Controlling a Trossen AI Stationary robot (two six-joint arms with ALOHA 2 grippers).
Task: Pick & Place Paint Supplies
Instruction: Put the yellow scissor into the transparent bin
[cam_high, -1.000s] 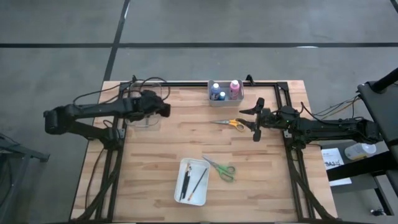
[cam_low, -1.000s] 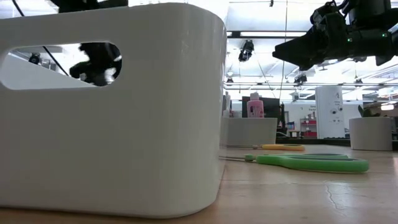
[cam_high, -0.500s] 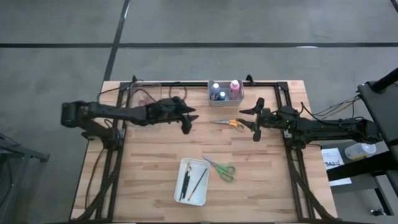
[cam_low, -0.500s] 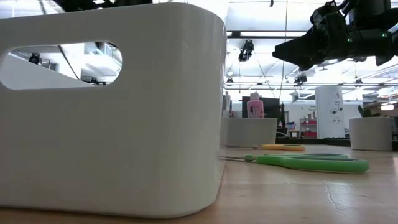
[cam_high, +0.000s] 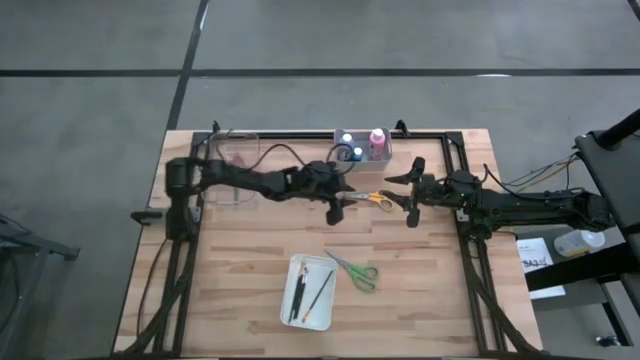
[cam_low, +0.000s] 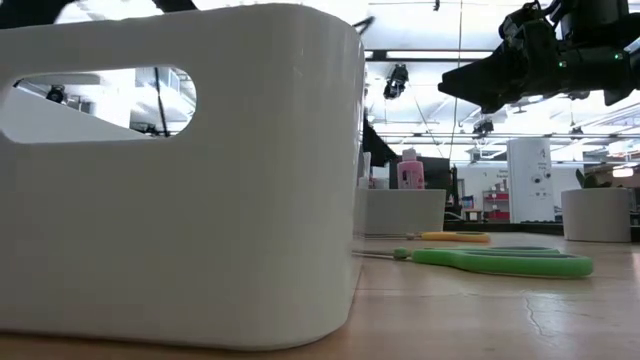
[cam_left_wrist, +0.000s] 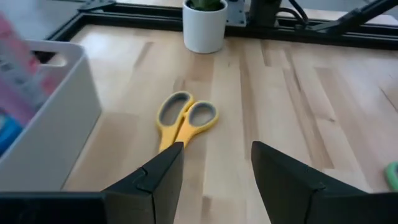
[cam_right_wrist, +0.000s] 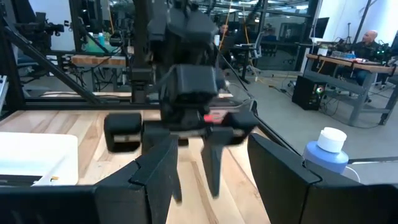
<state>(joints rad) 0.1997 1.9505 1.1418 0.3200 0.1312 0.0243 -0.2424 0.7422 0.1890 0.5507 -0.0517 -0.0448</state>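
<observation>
- Overhead view: pink and blue bottles with pale caps already stand in the small grey bin (cam_high: 362, 146) at the far edge of the pale wooden slatted surface (cam_high: 240, 260), and thin dark brushes (cam_high: 299, 296) lie in the white rectangular tray (cam_high: 309, 291) near the front edge. By my judgement those are sorted, while the orange-handled scissors (cam_high: 368, 198) in the middle and the green-handled scissors (cam_high: 353, 269) just beside the tray are yet to be placed. A clear container (cam_high: 237, 170) sits at the far left; what it holds cannot be told.
- Overhead view, arms: the left arm stretches across from its base, its left end effector (cam_high: 333, 205) just beside the blade end of the orange-handled scissors. The right end effector (cam_high: 414, 192) hangs on the handle side, fingers spread and holding nothing.
- Table-level view: the white tray's wall (cam_low: 180, 180) fills the foreground; the green-handled scissors (cam_low: 495, 262) lie flat beyond it, the orange-handled pair (cam_low: 448, 237) farther back, a pink bottle (cam_low: 410, 171) behind. A dark end effector (cam_low: 500, 75) hangs above, clear of the wood.
- Left wrist view: the two dark fingers (cam_left_wrist: 163, 176) stand spread and empty, the orange-handled scissors (cam_left_wrist: 182, 121) lying between and ahead of them, untouched; the grey bin (cam_left_wrist: 53, 130) sits alongside.
- Right wrist view: spread fingers (cam_right_wrist: 160, 173) face the other arm's dark end effector (cam_right_wrist: 196, 165) close ahead.
</observation>
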